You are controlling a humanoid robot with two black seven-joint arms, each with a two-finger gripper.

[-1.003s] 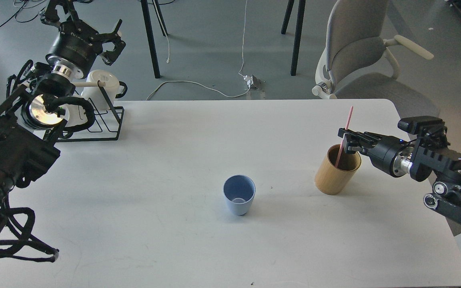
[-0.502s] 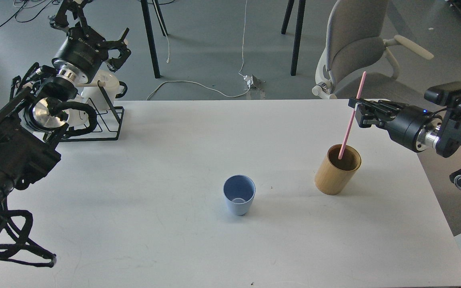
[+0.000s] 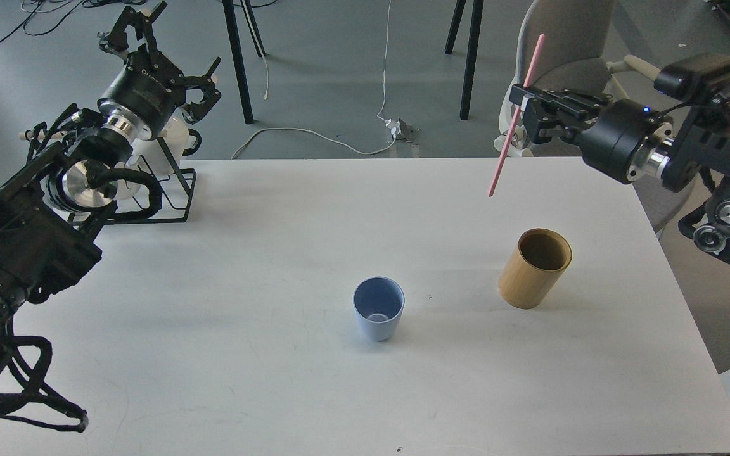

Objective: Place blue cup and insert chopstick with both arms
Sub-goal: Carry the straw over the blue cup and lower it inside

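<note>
Between the right gripper's clenched fingers hangs the pink chopstick, lifted clear of the bamboo holder below. Lower and to its left stands the blue cup, already placed. Next, carry and lower the tip inside. Left gripper spread, idle.

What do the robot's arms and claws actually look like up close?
Both arms are matte black and chunky, built from round drum-like segments. The left arm carries loops of black cable and a shiny silver disc and wrist ring. Its left gripper has thin black prongs. The right gripper is boxy and black, behind a silver ring with a small blue light.
</note>
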